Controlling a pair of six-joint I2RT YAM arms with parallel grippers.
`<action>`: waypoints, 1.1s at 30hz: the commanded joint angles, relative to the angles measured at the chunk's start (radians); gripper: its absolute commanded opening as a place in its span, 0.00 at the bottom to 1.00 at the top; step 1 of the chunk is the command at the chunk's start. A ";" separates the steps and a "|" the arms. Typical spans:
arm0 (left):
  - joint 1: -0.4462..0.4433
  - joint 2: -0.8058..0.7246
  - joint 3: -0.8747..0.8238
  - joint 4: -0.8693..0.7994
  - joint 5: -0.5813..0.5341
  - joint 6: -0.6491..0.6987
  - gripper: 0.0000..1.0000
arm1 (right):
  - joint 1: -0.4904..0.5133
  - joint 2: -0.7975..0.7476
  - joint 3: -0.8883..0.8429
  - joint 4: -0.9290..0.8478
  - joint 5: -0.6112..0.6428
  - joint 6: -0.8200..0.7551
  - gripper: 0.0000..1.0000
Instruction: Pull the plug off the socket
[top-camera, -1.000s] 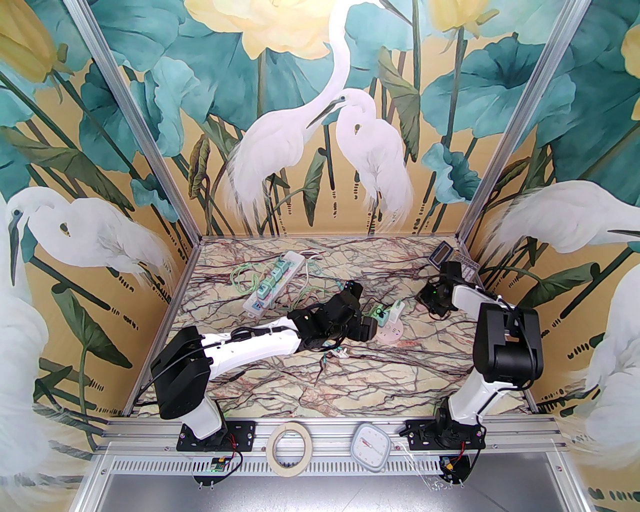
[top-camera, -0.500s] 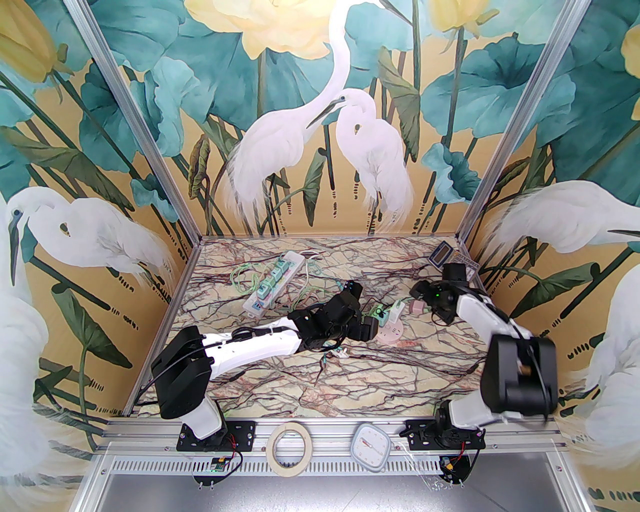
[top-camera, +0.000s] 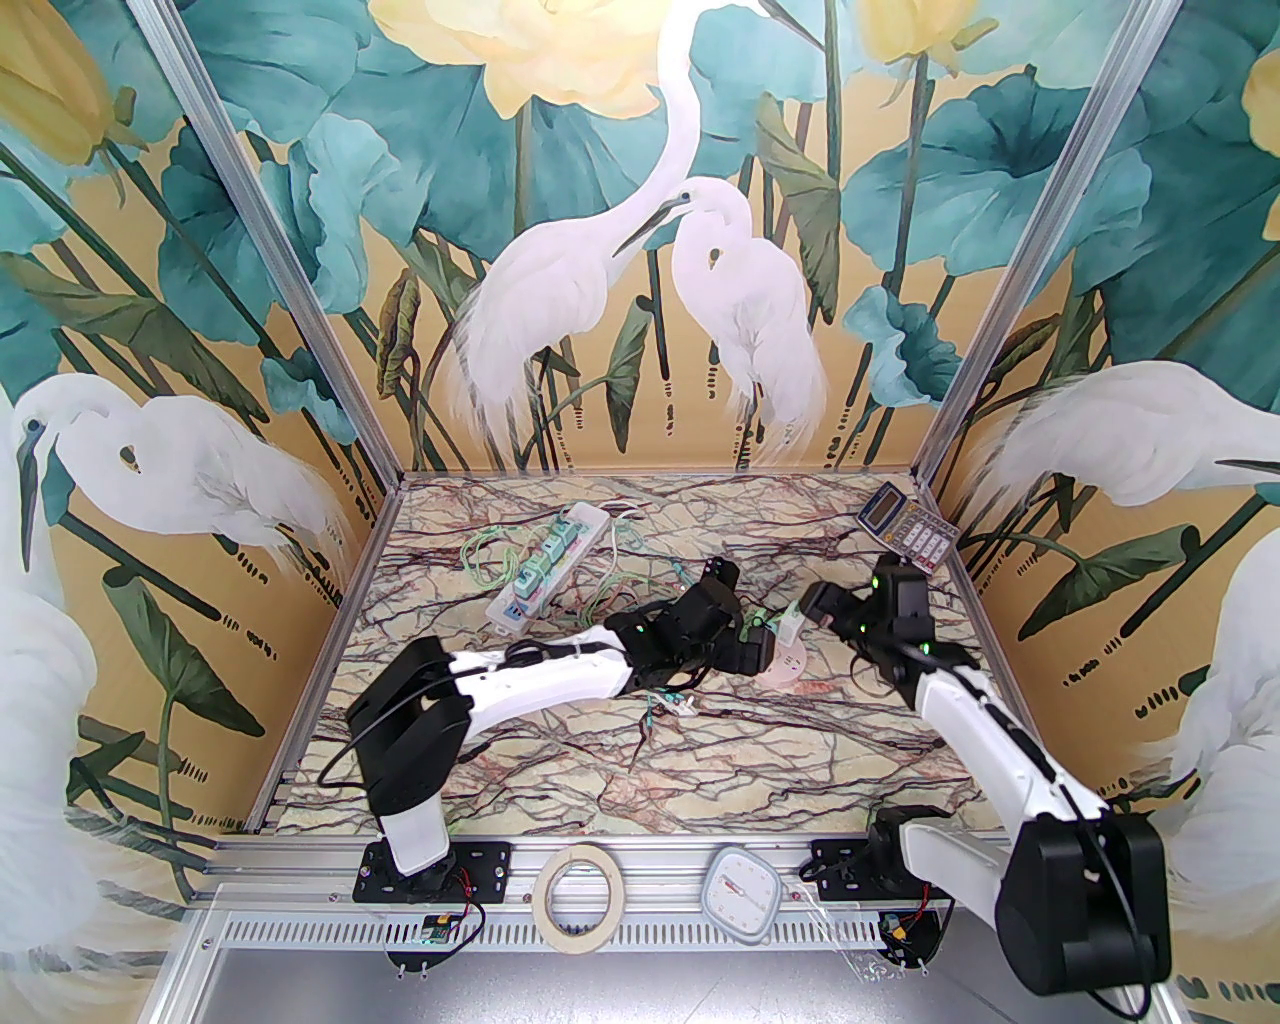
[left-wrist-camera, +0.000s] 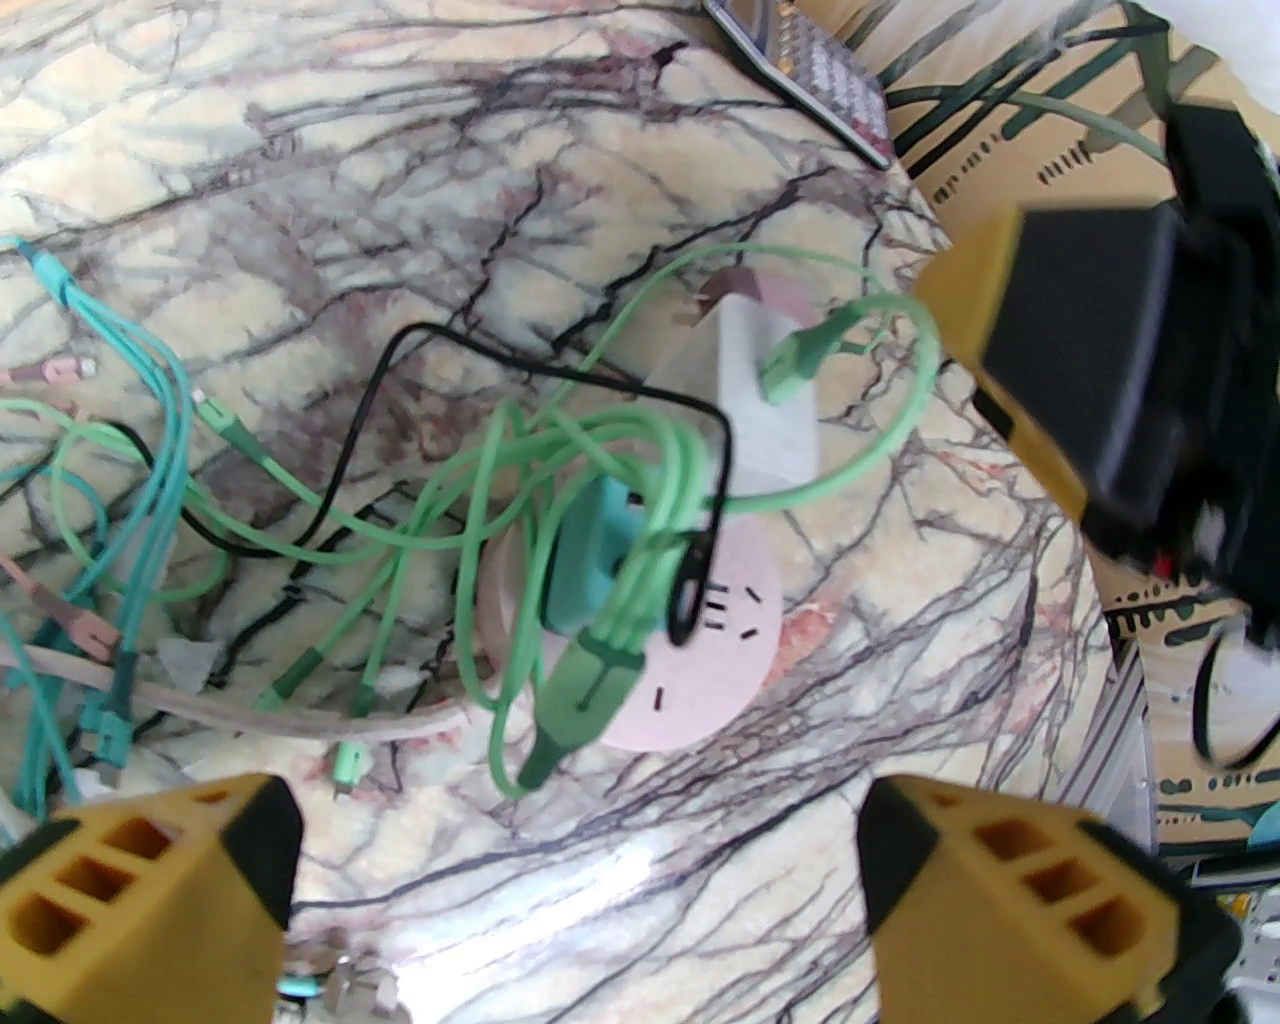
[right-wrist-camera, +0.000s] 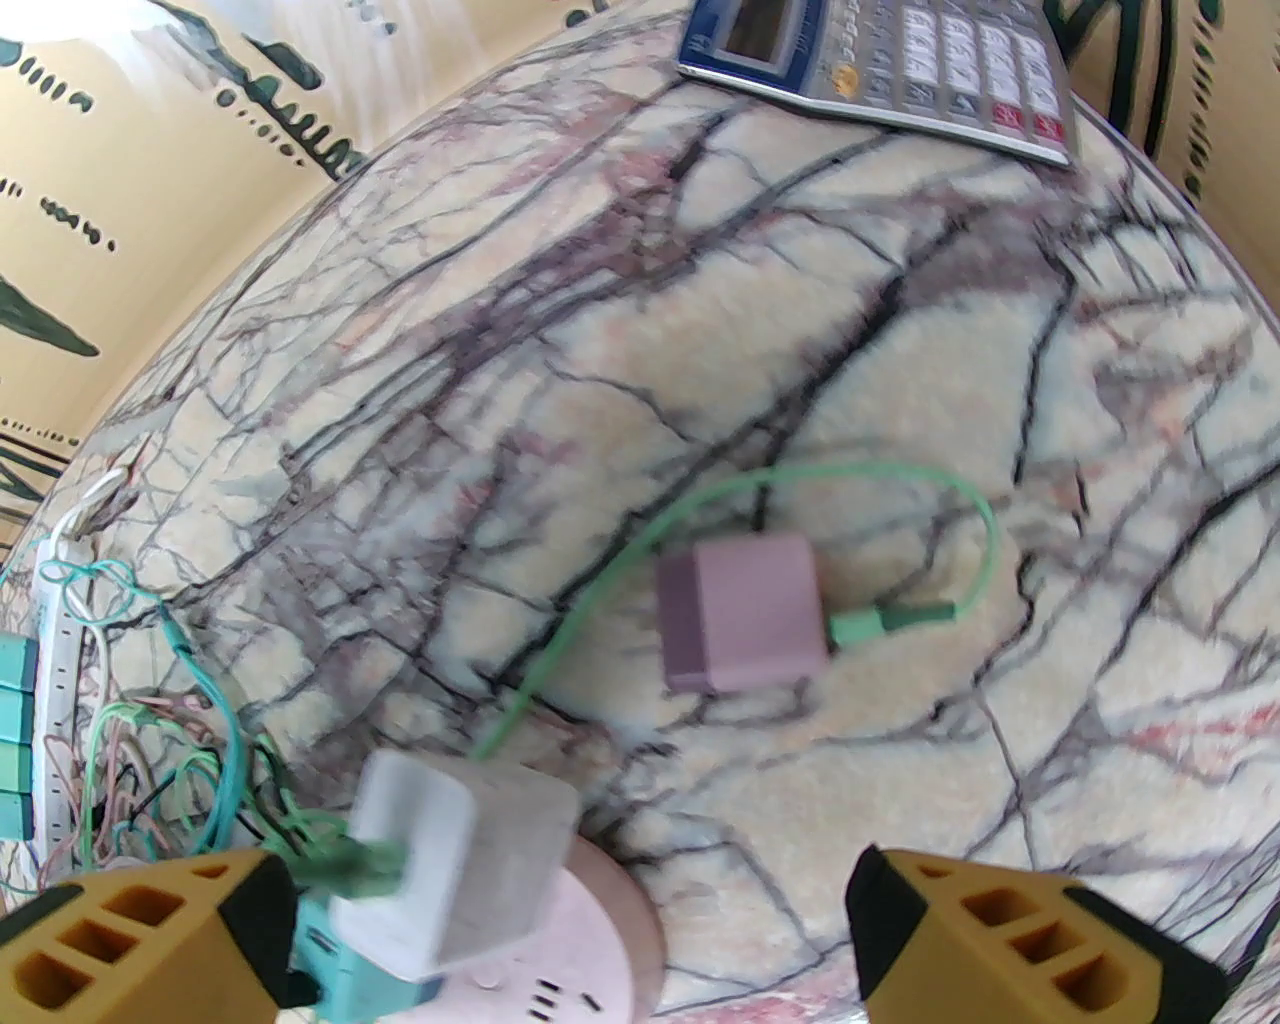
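Since the earlier frames the right pincer (right-wrist-camera: 570, 900) has let go of the pink plug (right-wrist-camera: 745, 610) and swung back left toward the socket (left-wrist-camera: 720, 660); its elbow has risen high by the near edge, so the calculator (top-camera: 905, 525) is uncovered; the left arm has pushed a little farther in too. Right pincer now stands wide apart, clamped on nothing; the white plug (right-wrist-camera: 470, 850) sits just ahead of it, nearer one finger, not gripped. Left pincer (left-wrist-camera: 575, 845) is likewise apart and empty, poised over the socket's near side.

Farther out, the pink plug lies loose on the table (top-camera: 650, 780), near the socket but apart from it, its green cable (right-wrist-camera: 880, 622) attached; so one plug is off. By my reading the white plug and the teal plug (left-wrist-camera: 585, 560) remain seated in the round socket, and the white one looks the likely next pull.

Pink plug is nearly a cube, lying on its side; taken with its connector, its long axis runs flat along the table; the cable end points rightward in the right wrist view, away from the cable tangle.
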 joint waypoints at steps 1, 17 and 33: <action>-0.020 0.049 0.045 0.021 0.052 0.017 0.76 | 0.002 -0.064 -0.075 0.122 0.059 0.057 0.99; -0.033 0.273 0.241 -0.099 0.002 0.048 0.44 | 0.003 -0.073 -0.113 0.176 -0.002 0.108 0.99; -0.051 0.173 0.234 -0.174 -0.068 0.030 0.49 | 0.005 -0.042 -0.115 0.193 -0.033 0.111 0.99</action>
